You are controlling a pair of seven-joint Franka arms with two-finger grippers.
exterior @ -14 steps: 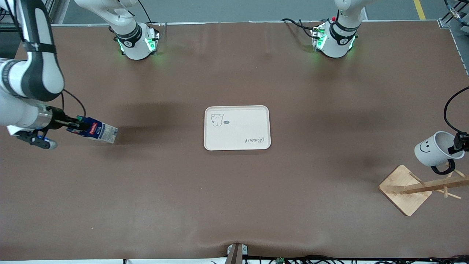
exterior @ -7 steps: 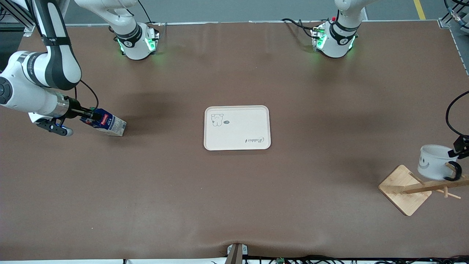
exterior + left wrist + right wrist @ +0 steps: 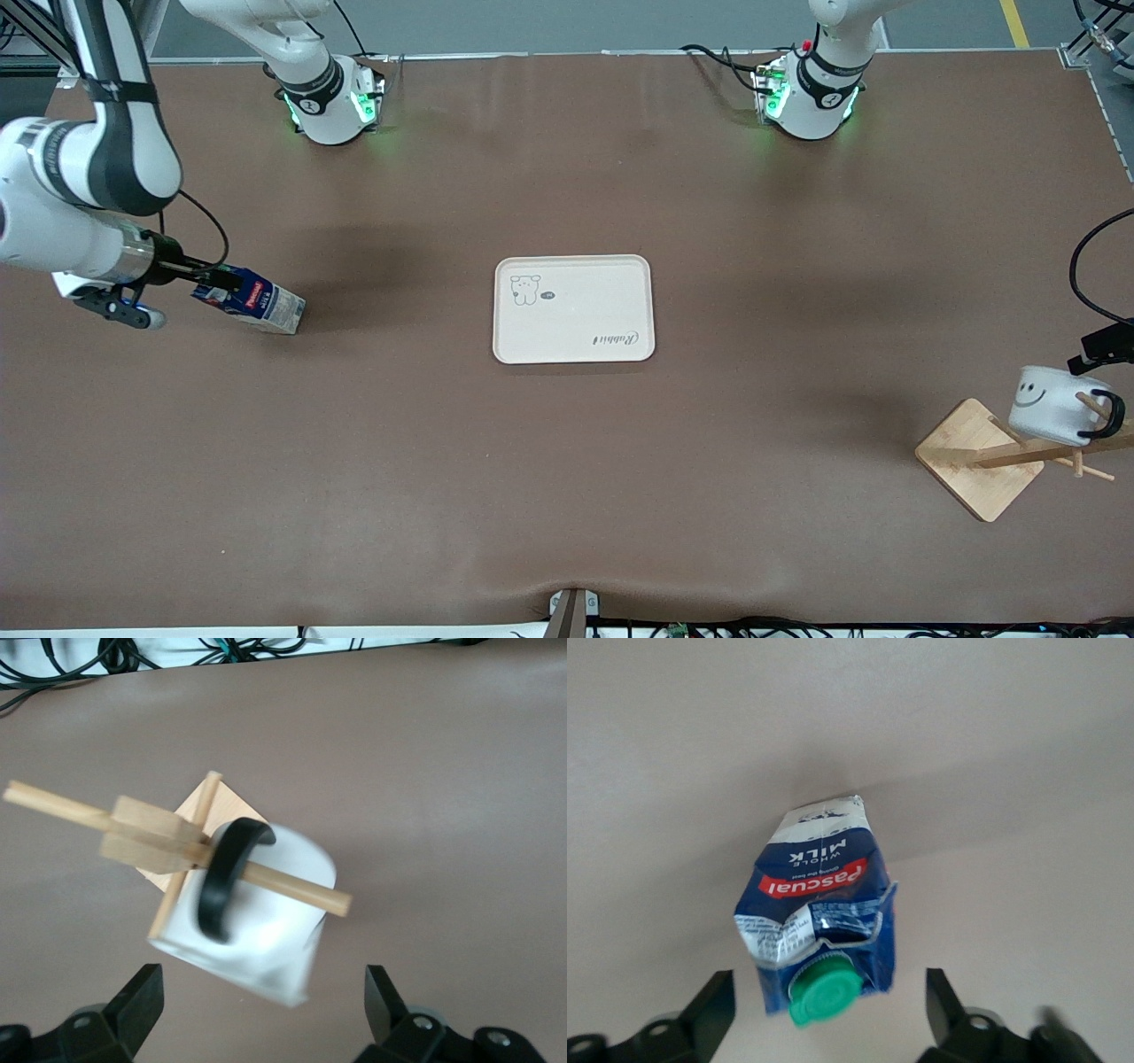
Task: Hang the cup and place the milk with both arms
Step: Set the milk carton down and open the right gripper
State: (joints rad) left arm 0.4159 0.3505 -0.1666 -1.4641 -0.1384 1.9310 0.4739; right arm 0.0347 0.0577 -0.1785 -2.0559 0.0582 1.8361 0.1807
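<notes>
The cup (image 3: pixel 1050 406), white with a smiley face, hangs by its black handle (image 3: pixel 226 873) on a peg (image 3: pixel 292 889) of the wooden rack (image 3: pixel 974 456) at the left arm's end of the table. My left gripper (image 3: pixel 1097 353) is open just above the cup and clear of it, as the left wrist view (image 3: pixel 261 973) shows. The milk (image 3: pixel 252 303) is tilted low at the right arm's end, its green cap (image 3: pixel 824 990) toward my right gripper (image 3: pixel 217 282). In the right wrist view that gripper (image 3: pixel 828 979) is open, jaws wide on either side of the cap, not touching.
A cream tray (image 3: pixel 576 310) with a small bear drawing lies flat at the middle of the table. The rack's post (image 3: pixel 1036 452) leans over its square base. Cables run along the table edge nearest the front camera.
The cup went down onto the rack peg and tipped; the left gripper let go and drew away. The right arm lowered the milk and moved it a little toward the tray.
</notes>
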